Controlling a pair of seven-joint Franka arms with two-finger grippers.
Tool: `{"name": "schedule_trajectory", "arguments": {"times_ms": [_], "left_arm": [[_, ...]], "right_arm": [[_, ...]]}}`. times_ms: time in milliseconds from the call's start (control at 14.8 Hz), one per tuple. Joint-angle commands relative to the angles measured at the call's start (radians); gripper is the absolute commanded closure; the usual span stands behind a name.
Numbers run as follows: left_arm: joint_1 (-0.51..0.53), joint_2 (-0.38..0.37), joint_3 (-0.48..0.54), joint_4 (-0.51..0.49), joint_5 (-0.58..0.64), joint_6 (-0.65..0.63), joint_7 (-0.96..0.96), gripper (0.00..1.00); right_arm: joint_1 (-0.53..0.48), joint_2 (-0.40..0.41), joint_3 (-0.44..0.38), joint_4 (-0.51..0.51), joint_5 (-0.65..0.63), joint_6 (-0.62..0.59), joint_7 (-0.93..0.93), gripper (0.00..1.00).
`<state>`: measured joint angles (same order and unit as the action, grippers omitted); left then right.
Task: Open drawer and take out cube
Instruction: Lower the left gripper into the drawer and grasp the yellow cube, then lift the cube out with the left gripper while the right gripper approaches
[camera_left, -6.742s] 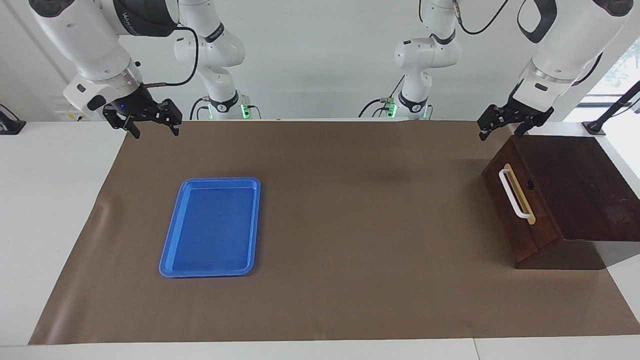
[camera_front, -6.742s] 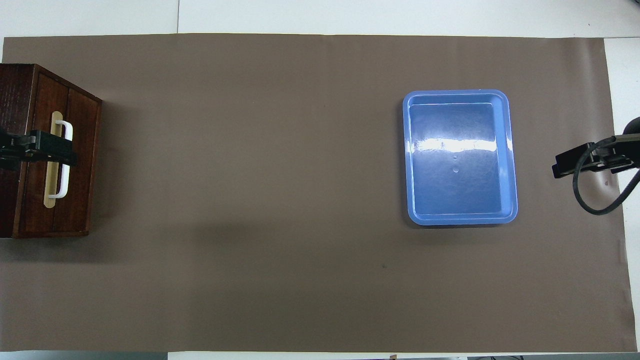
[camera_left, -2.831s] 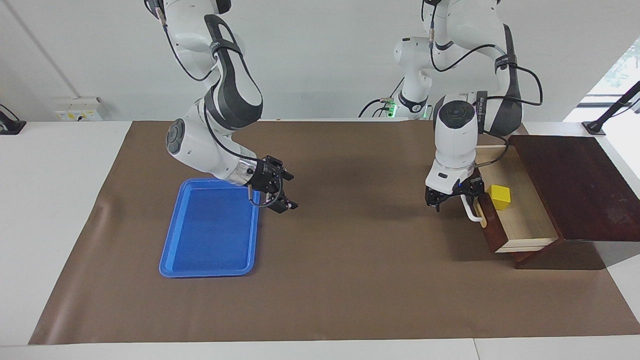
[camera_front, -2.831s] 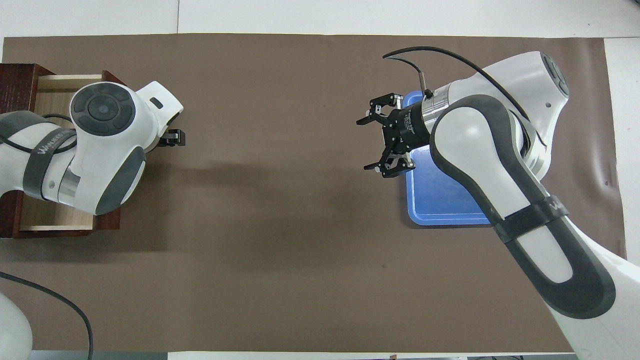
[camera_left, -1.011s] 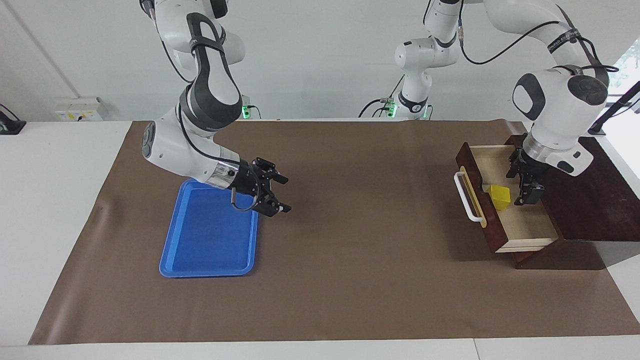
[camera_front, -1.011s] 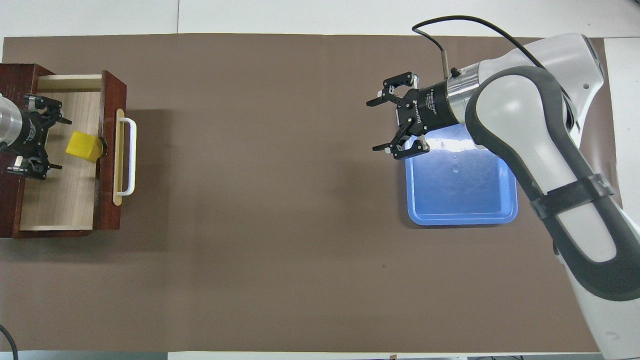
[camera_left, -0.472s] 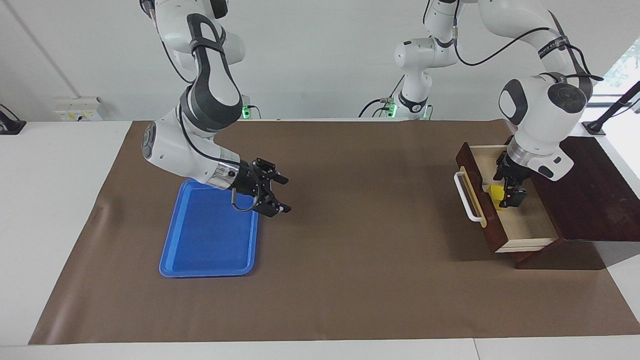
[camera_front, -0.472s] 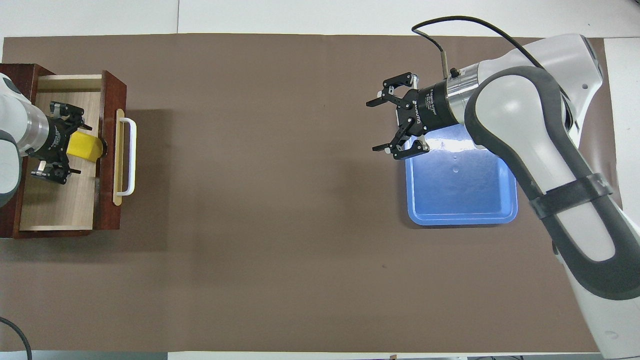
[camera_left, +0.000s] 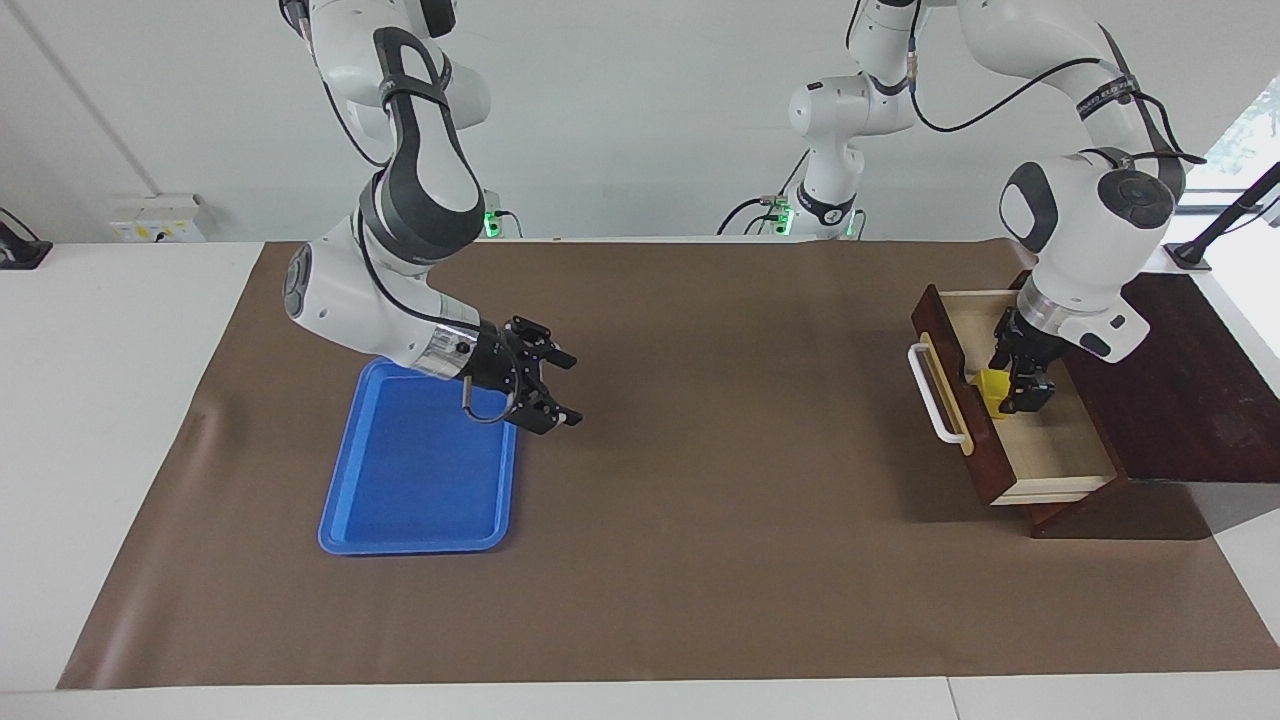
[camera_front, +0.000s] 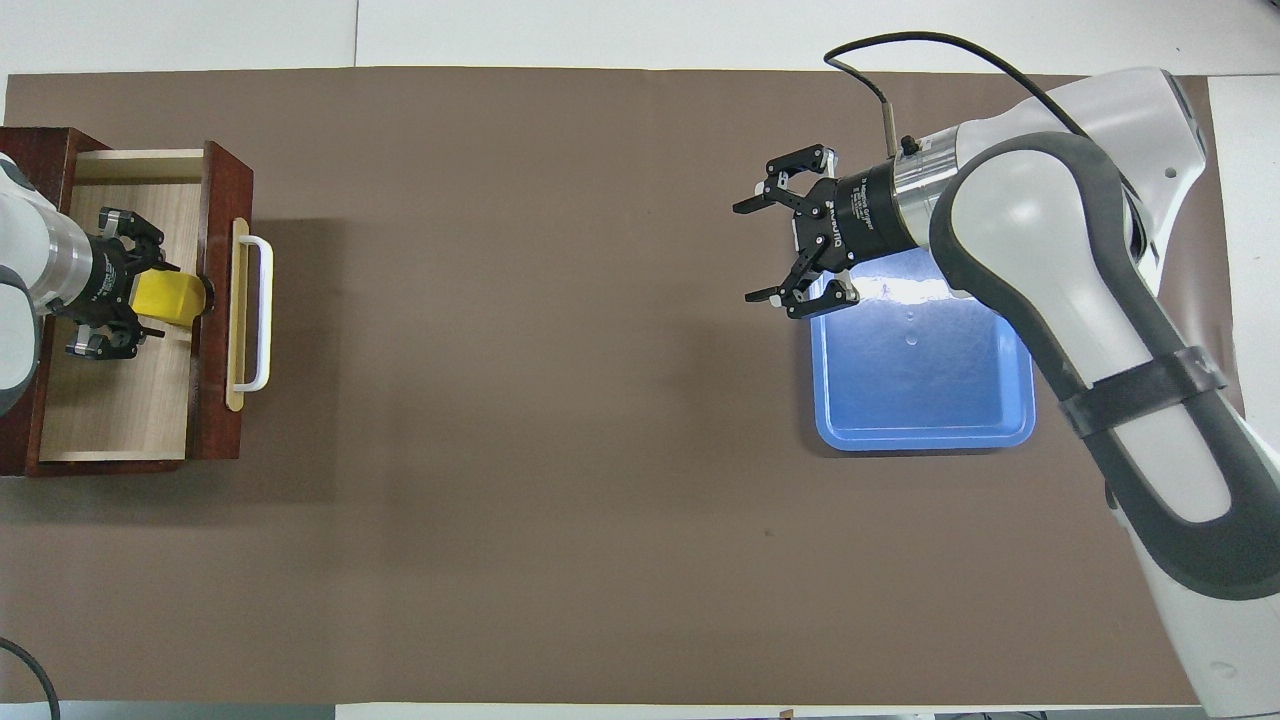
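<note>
The cube (camera_left: 991, 388) sits on the pale floor of the pulled-out drawer (camera_left: 1050, 450), close against the inside of the drawer front, at the left arm's end of the counter (camera_left: 700, 560). It reads as a small, rigid block with smooth faces and slightly rounded edges; judged light, unlikely to deform, but liable to slip if taken by the corners. The sound hold is across two opposite flat faces, fingers square to them.

The left pincer (camera_front: 125, 298) is down inside the drawer with its fingers spread to either side of the cube. In the overhead view a gap shows at one finger, so the pincer is judged closing and not yet gripping. The stage in hand appears to be closing on the cube before lifting it out.

Room is limited. The drawer front and the white handle (camera_left: 930, 395) stand just beside the cube; the drawer's side walls and the dark box (camera_left: 1180, 380) bound the rest. A straight upward lift looks to be the clear way out. The drawer floor away from the cube is bare.

The right pincer (camera_left: 540, 390) waits with fingers spread, raised over the edge of the blue tray (camera_left: 400, 500), well apart from the drawer. The brown mat (camera_left: 700, 480) between tray and drawer is unobstructed.
</note>
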<state>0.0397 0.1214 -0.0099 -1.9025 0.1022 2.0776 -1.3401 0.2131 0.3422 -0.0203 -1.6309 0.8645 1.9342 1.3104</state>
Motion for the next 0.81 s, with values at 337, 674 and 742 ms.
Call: {"name": "schedule_trajectory", "arguments": {"times_ms": [337, 674, 742], "left_arm": [[-0.014, 0.061, 0.001, 0.214, -0.006, -0.176, -0.001, 1.0], [-0.049, 0.08, -0.005, 0.393, -0.013, -0.396, -0.008, 1.0], [-0.081, 0.08, -0.002, 0.395, -0.012, -0.433, -0.043, 1.0]], "right_arm": [[-0.008, 0.004, 0.002, 0.002, 0.008, -0.004, -0.019, 0.07], [-0.015, 0.004, 0.0, 0.008, 0.008, -0.02, -0.019, 0.07], [-0.02, 0.004, 0.0, 0.009, 0.008, -0.021, -0.02, 0.07]]}}
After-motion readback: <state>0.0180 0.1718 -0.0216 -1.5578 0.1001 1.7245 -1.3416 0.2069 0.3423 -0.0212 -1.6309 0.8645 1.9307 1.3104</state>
